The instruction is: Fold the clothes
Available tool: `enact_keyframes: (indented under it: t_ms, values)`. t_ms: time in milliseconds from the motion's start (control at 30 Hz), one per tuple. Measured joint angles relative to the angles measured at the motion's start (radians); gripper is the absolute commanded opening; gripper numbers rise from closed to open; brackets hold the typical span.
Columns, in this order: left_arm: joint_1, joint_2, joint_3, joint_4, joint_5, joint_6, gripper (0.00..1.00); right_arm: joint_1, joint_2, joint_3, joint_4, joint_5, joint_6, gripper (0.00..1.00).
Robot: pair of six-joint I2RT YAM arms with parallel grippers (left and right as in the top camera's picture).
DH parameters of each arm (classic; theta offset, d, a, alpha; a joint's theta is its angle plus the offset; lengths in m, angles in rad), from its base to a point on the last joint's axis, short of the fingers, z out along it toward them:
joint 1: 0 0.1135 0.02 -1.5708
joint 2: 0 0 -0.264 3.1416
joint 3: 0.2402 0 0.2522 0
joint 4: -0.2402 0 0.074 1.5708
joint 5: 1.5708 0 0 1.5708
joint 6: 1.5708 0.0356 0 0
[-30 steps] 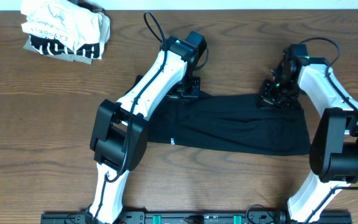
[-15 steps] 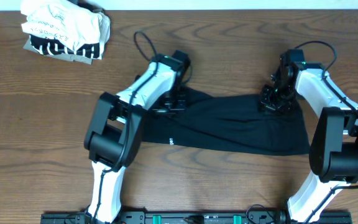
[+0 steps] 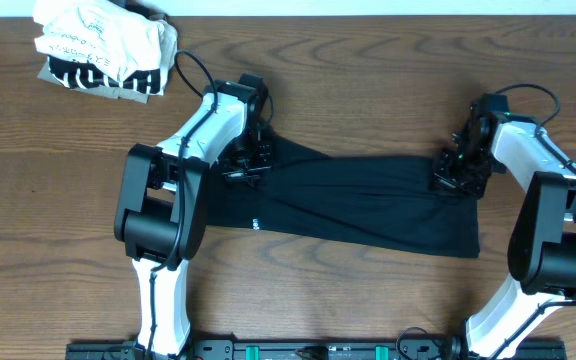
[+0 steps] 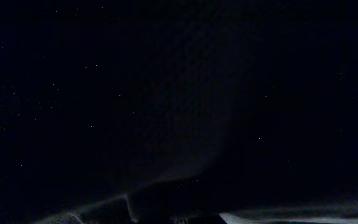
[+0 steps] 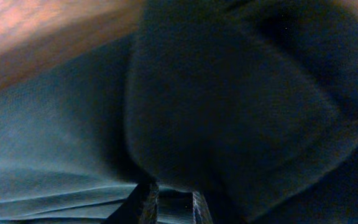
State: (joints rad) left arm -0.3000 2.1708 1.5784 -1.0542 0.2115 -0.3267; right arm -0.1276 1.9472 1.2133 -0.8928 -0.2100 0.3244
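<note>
The black shirt [image 3: 358,205] lies across the middle of the wooden table [image 3: 48,200], stretched into a long band from about nine o'clock to three o'clock, sagging toward the lower right. A tiny white mark sits near its lower left edge.

The left gripper [image 3: 243,165] is at the shirt's upper left corner, around ten o'clock from the shirt's centre, clenched on the fabric; its wrist view is almost wholly filled with dark cloth [image 4: 179,112].

The right gripper [image 3: 460,172] is at the upper right corner, at about two o'clock. Its wrist view shows dark fabric [image 5: 229,112] bunched close against the fingers [image 5: 145,202], with bare wood at the top left; whether its jaws pinch the cloth I cannot tell.

A white bundle [image 3: 103,50] with black lettering rests at the table's far left corner, well apart from the shirt.
</note>
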Motion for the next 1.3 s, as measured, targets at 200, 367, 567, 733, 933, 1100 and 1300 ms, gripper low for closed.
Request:
enact_keyframes:
  t_ms: [200,367,567,733,933,1100,1300]
  values:
    - [0.016,0.000,-0.001,0.000,0.013,0.010,0.06,-0.026,0.000,-0.001,-0.005,0.001,0.000,0.18]
    - [0.018,0.000,-0.002,0.000,0.018,0.011,0.06,-0.028,0.000,-0.001,-0.007,0.003,0.000,0.14]
    - [0.018,-0.010,-0.006,-0.011,0.003,0.011,0.06,-0.029,0.000,0.008,-0.050,0.003,0.005,0.13]
    - [0.028,-0.089,-0.030,-0.039,-0.041,0.011,0.07,-0.047,-0.014,0.046,-0.114,0.020,0.019,0.14]
    - [0.037,-0.265,-0.031,-0.084,-0.067,0.012,0.17,-0.051,-0.129,0.060,-0.152,0.037,0.038,0.35]
    - [0.037,-0.340,-0.030,-0.146,-0.074,0.018,0.76,-0.054,-0.253,0.068,-0.236,0.118,0.041,0.99]
    - [0.037,-0.343,-0.031,-0.179,-0.081,0.013,0.88,-0.134,-0.299,0.067,-0.290,0.190,0.039,0.99]
